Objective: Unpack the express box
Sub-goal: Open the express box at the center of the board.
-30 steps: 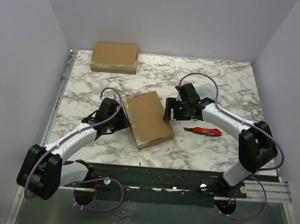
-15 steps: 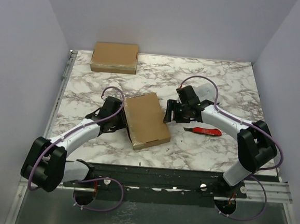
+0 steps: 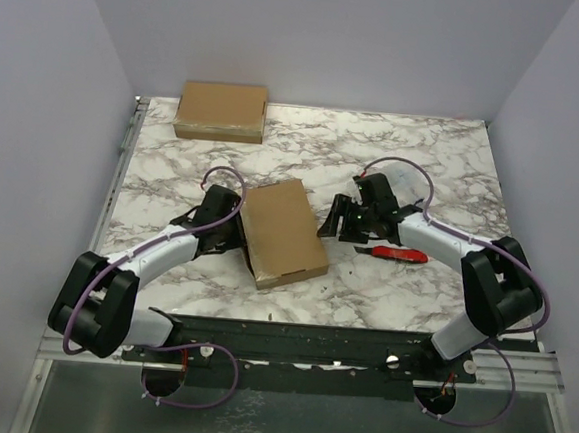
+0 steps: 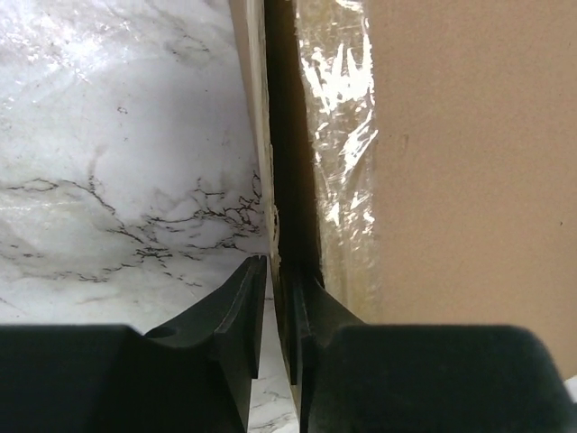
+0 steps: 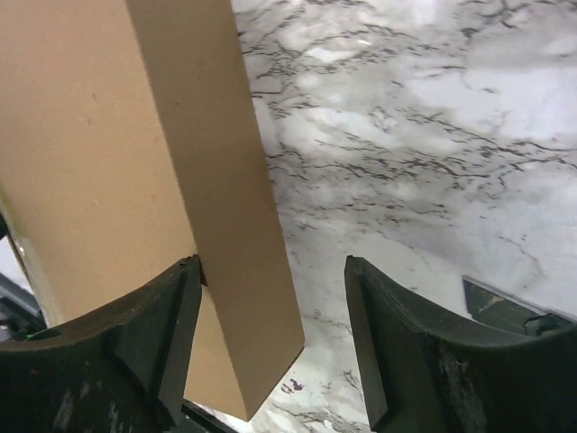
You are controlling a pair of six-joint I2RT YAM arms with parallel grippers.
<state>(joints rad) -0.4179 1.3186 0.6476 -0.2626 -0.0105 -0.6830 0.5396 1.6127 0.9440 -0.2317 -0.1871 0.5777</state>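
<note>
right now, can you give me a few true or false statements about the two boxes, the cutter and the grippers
1. A second box sits at the far left corner of the table. True.
2. The red cutter lies on top of the middle box. False: the red cutter lies on the table, to the right of the middle box.
3. The right gripper is open. True.
4. The left gripper is wide open, well clear of the middle box. False: the left gripper is pinched on a thin cardboard edge at that box's left side.
</note>
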